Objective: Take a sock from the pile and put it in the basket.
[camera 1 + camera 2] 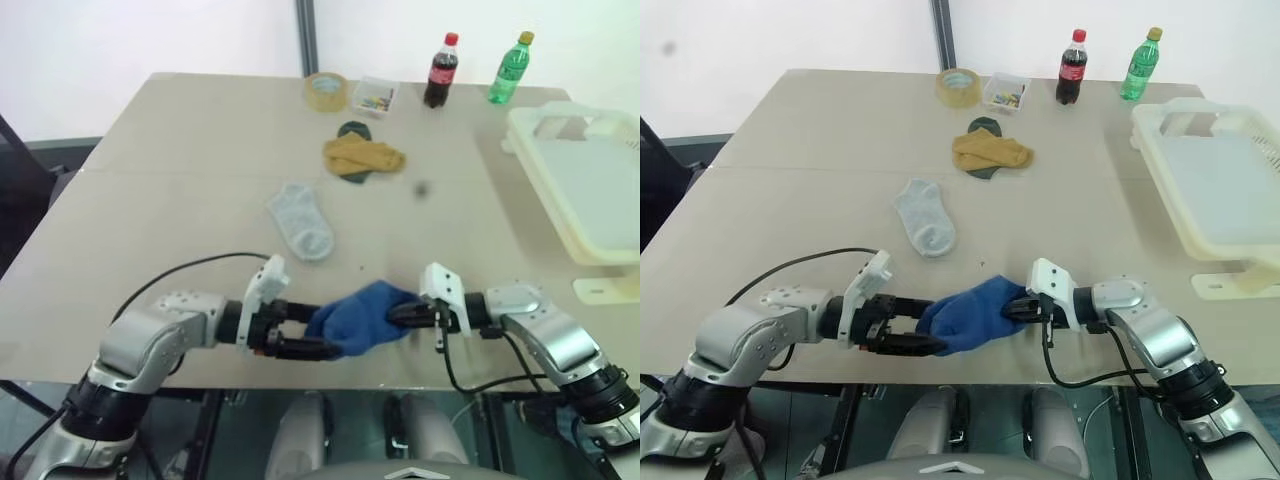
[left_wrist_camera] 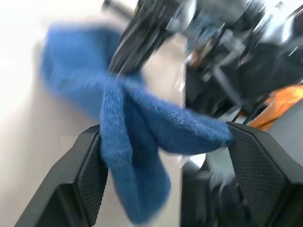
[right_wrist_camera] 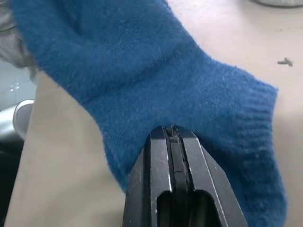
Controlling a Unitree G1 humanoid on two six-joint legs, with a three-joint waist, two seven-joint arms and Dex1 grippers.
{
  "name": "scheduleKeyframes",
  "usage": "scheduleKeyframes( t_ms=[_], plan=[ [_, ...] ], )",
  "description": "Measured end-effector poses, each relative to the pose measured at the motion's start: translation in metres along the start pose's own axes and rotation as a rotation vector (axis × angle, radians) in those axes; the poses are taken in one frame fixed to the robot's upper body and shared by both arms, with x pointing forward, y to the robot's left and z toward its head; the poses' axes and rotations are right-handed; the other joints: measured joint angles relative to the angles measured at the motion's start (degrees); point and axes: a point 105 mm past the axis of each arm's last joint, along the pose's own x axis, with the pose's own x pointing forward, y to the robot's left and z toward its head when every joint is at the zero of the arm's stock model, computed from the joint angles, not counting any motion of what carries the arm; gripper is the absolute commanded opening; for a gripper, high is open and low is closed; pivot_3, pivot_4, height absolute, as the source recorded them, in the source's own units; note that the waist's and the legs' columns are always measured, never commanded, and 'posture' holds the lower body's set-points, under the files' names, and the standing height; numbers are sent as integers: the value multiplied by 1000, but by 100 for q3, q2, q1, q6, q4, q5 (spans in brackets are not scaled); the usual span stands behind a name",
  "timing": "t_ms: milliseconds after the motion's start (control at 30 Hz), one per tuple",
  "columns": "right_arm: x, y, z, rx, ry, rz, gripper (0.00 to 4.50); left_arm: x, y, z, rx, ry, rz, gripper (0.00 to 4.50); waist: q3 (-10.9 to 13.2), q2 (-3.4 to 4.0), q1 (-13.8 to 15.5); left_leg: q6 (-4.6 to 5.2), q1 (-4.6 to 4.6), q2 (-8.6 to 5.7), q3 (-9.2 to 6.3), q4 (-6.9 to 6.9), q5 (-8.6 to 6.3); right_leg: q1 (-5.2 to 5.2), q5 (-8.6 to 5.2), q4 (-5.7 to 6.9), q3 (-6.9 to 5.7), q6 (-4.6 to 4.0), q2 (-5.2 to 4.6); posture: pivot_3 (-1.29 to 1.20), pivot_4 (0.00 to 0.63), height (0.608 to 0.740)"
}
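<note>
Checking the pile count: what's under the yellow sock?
A dark green sock shows from under the yellow sock at its far edge and near edge. Anything else beneath it is covered.

left gripper spread wide, right gripper pinched closed

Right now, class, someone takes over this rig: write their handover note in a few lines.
Right gripper: shut on the blue sock, at the table's near edge.
Left gripper: open, its fingers spread around the same sock's toe end.
Pile of yellow and green socks: far side of the table; grey sock lies apart.
Basket: right side.
Done: sock gripped. Left: carry it to the basket, drop it.
</note>
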Motion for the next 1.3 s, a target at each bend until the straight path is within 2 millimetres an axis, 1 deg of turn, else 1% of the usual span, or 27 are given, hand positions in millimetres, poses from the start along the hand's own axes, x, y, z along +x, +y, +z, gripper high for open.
scheduleKeyframes(
  t_ms=[67,133,300,433,533,600,700,767,800,900,967,1033,1067,1133,1200,1267,1300],
  plan=[
    [0,0,0,9,-1,-6,13,7,-1,8,-14,-40,-17,3887,-2,-1,-1,0,2,0,-2,0,0,3,1,0,-1,0,0,0,150,740],
    [0,0,-1,25,-6,-13,13,12,-2,11,-28,-62,-29,3887,-4,-4,-5,0,5,0,-3,0,0,6,0,0,-1,-1,2,0,150,740],
    [-2,3,-1,140,-34,-29,13,31,-4,24,-34,-120,-61,3887,-4,-3,18,0,4,-3,-13,4,0,15,1,-2,-8,-1,-2,0,150,740],
    [-4,4,-2,172,-37,-44,13,47,3,38,-18,-153,-55,3887,-4,-3,25,0,4,-17,-19,4,0,20,1,-5,-13,-1,-2,0,150,740],
    [-5,7,-3,188,-43,-52,13,56,10,35,-21,-122,-32,3887,-4,-3,21,0,3,-24,-19,4,0,21,1,-6,-12,-1,-2,0,150,740],
    [-9,9,-3,207,-50,-65,13,67,21,28,-27,-74,2,3887,-4,-3,20,1,3,-26,-20,4,0,21,2,-7,-12,0,-3,0,150,740],
    [-18,10,-5,227,-40,-100,13,75,33,20,-31,-59,37,3887,-4,-3,27,1,0,-30,-22,5,0,21,1,-8,-14,0,-6,0,150,740],
    [-21,9,-6,224,-34,-117,13,75,36,20,-28,-71,42,3887,-3,-5,14,1,-1,-28,-22,5,0,19,1,-8,-13,0,-6,0,150,740],
    [-22,9,-6,221,-29,-124,13,71,35,22,-21,-76,33,3887,-3,-5,-3,0,0,-24,-22,4,0,18,1,-6,-12,-1,-4,0,150,740],
    [-19,9,-6,204,-21,-134,13,36,29,29,4,-86,44,3887,-2,-3,-87,0,3,-3,-25,0,0,14,0,-4,-10,-3,8,0,150,740],
    [-16,9,-5,189,-22,-138,13,7,28,26,3,-70,91,3887,-2,-1,-127,-1,6,11,-26,-4,0,14,-2,-3,-11,-3,9,0,150,740],
    [-12,7,-3,174,-26,-138,13,-12,28,21,-8,-50,140,3887,-2,-1,-123,-1,5,14,-25,-2,0,14,-5,-5,-16,-3,7,0,150,740],
    [-9,6,-1,165,-26,-135,13,-22,28,14,-26,-24,166,3887,-2,-1,-121,-1,4,12,-22,-2,0,15,-11,-6,-17,2,3,0,150,740],
    [-6,7,0,153,-26,-129,13,-34,27,5,-52,14,198,3887,-1,-2,-122,-1,4,9,-19,-2,0,14,-16,-9,-15,6,-2,0,150,740],
    [-1,4,1,126,-23,-130,13,-54,25,-16,-82,99,262,3887,-1,-1,-131,-2,4,8,-15,-4,-1,11,-17,-10,-13,-7,-6,0,150,740],
    [5,0,4,96,-28,-136,13,-60,23,-30,-101,135,284,3887,-1,0,-129,-2,4,9,-13,-6,-1,9,-11,-10,-12,-20,-9,0,150,740],
    [10,-2,7,84,-38,-136,13,-58,20,-34,-96,138,276,3887,-1,0,-124,-3,3,12,-15,-5,-1,7,-12,-9,-11,-21,-10,0,150,740]
  ],
)
